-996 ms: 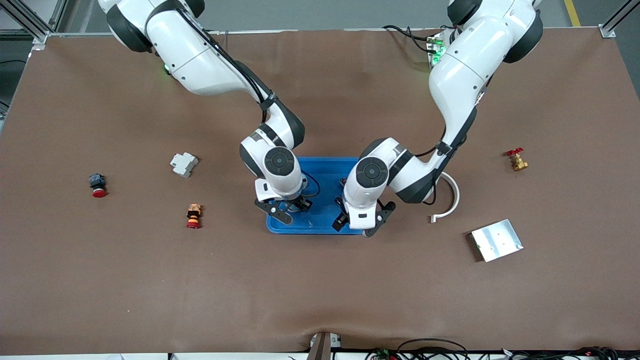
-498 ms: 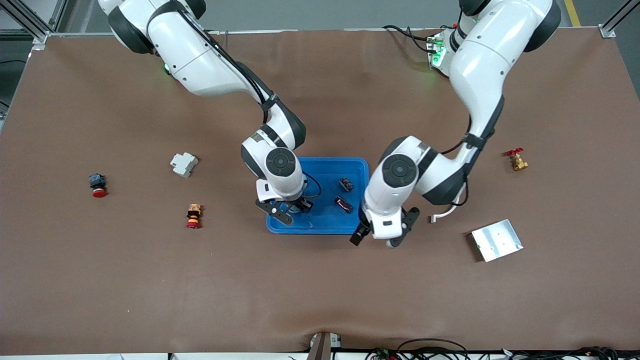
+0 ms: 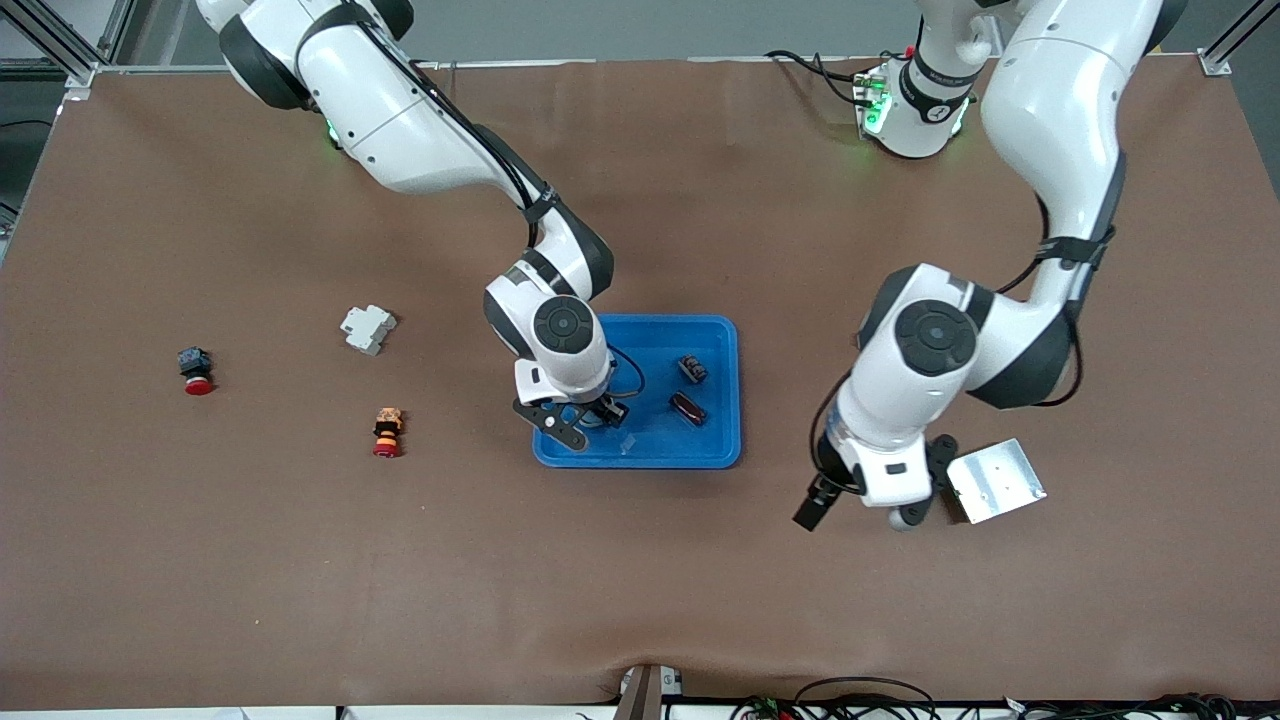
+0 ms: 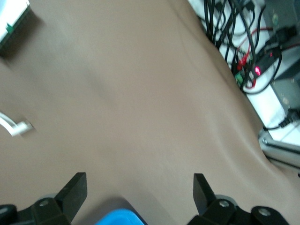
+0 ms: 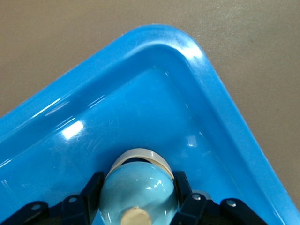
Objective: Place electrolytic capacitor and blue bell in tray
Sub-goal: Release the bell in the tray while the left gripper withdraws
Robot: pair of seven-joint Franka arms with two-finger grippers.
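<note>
Right wrist view: my right gripper [image 5: 136, 206] clamps the blue bell [image 5: 138, 194] by its dome, low over the tray [image 5: 225, 117]. Glossy and round, it likely slips easily. My left gripper [image 3: 865, 500] hangs wide open and empty over bare table.

Brown table [image 3: 640, 560] bears blue tray [image 3: 725, 335], silver plate [image 3: 1000, 478], seemingly switches [image 3: 387, 432].

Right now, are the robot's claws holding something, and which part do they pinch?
The right gripper pinches the shiny light-blue round bell by its sides, over the bright-blue plastic tray. The left gripper holds nothing.
</note>
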